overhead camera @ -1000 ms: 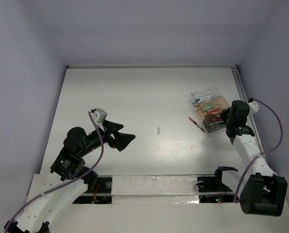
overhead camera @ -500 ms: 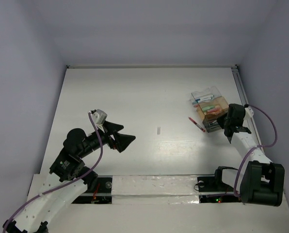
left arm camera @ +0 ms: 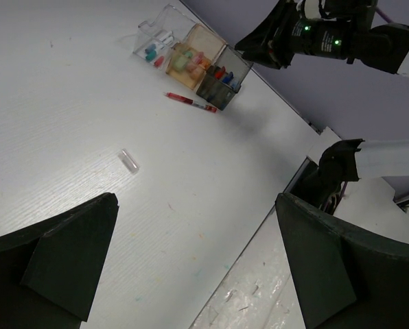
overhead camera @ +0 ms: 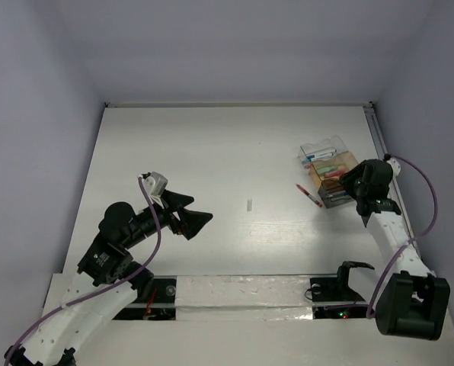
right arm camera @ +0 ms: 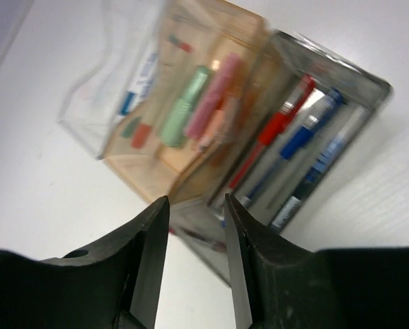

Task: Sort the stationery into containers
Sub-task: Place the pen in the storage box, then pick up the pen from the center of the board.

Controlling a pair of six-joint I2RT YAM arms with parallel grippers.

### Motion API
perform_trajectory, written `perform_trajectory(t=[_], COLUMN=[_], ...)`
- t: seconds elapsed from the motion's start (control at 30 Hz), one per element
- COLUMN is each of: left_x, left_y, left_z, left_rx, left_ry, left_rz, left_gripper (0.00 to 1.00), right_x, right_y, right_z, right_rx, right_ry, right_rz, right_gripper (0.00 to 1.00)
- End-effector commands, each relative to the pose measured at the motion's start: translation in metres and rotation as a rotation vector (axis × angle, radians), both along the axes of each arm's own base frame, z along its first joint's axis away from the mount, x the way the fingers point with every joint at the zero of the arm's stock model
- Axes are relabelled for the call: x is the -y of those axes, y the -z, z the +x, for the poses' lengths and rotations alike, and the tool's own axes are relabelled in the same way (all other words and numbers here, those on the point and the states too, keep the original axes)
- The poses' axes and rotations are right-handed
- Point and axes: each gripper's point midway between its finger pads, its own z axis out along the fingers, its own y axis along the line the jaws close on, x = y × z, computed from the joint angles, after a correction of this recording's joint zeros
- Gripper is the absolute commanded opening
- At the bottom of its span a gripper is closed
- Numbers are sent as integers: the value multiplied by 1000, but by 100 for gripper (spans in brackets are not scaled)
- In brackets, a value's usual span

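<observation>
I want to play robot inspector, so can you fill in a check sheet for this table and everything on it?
Surface: white table, flat, with faint marks.
Job's things: containers are joined at far right. The grey one holds red and blue pens, the orange one a green marker and a pink item. A loose red pen lies just beside them.
Clutter: a small clear piece lies mid-table; cannot tell what it is.
Grippers: left end effector is wide open and empty. Right end effector is over the containers, fingers apart, nothing between them.
Cables: purple cables run along both arms.
Surroundings: plain pale walls.
</observation>
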Motion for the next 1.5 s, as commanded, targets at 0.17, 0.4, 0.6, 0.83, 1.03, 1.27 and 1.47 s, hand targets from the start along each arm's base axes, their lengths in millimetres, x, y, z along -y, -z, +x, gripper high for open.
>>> perform_trajectory(t=[0.17,0.4,0.6,0.83,1.03,1.27,1.47], left_x=[2,1,2,2,2,3,3], left_y=[-20,-16,-12,-8,-7,-6,-4], left_z=[0,6,10,13,14,15,15], left_rx=[50,35,19,7,1,-4,-7], left_ry=[8,-10,-11,-17,-17,-14,-14], left_rz=[-25,-14,-3,6,10,16,18], left_gripper=[99,99,99,99,99,99,99], right_x=[-106,-147,-132,-138,-140,-141,-129], right_y=[-70,-45,-9,21,53,78,88], right_z=[13,15,27,44,52,54,56], right_rx=[34,-229,-479,-538,-617,-664,-691], right_ry=[-658,-798,-806,-878,-940,-988,-960], right_rz=[-160,-392,-528,-564,-592,-606,-583], right_gripper=[38,35,42,48,50,47,45])
